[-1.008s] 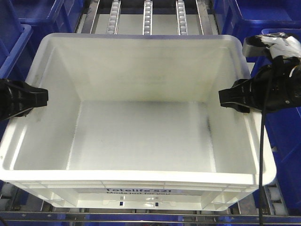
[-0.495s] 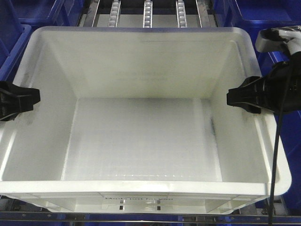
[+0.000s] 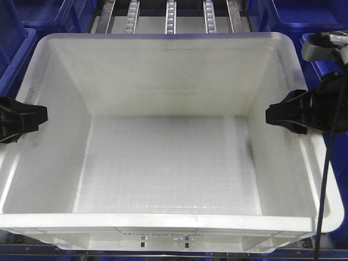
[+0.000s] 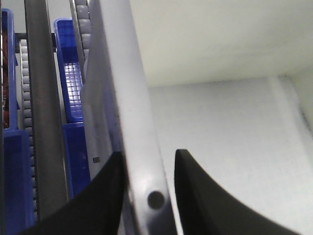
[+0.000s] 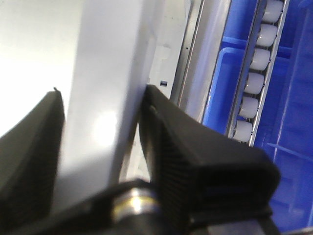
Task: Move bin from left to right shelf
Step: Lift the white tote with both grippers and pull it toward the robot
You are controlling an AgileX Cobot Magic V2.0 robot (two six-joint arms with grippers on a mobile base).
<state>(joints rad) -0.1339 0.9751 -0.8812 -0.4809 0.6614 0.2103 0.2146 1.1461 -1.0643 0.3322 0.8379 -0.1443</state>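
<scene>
Lift-out step, likely: bin (image 3: pixel 163 76) pinched at both side walls by left fingers (image 3: pixel 24 117) and right fingers (image 3: pixel 285 114), clamped on; calls next for level, synchronised carry rightward.

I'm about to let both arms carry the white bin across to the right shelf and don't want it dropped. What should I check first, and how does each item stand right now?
1. Hold of the left gripper on the left wall of the bin: ok, jaws straddle the rim.
2. Hold of the right gripper on the right wall: ok, jaws straddle the rim.
3. Grips opposite each other: ok, both about mid-length.
4. Load inside: ok, nothing in it.
5. Bottom free of the roller rails: cannot tell, hidden.
6. Room beside the blue totes at right: cannot tell.
</scene>
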